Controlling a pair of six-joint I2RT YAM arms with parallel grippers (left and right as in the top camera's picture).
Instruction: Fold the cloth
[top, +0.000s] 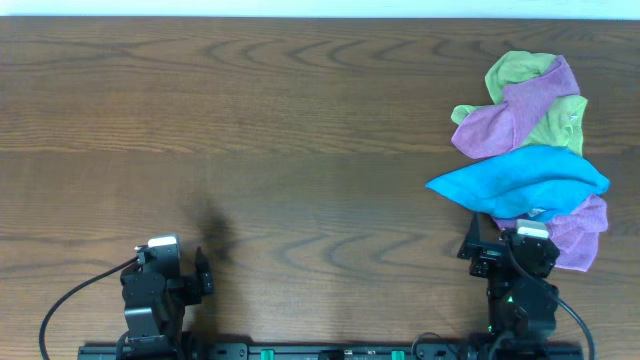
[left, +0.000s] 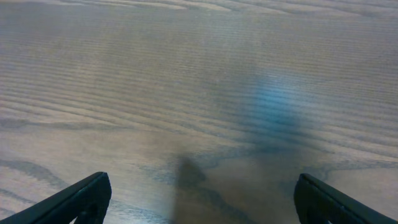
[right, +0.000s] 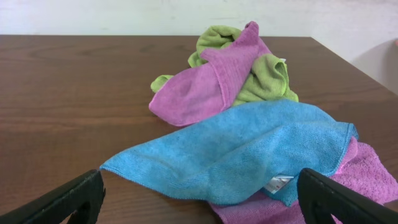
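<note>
Blue cloth (top: 520, 183), rumpled, unfolded

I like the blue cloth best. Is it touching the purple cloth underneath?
Touching. The right wrist view shows the blue cloth draped directly over the lower purple cloth.

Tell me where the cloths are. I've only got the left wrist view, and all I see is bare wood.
Observer: Overhead shows a heap of cloths on the right side of the table, just ahead of the right tool.
Operator: Which cloth is on top?
Observer: At the near end, the blue cloth lies spread over a purple cloth.
Operator: Is the right tool holding anything?
Observer: No. It is open, and its fingers are not closed on any cloth.
</note>
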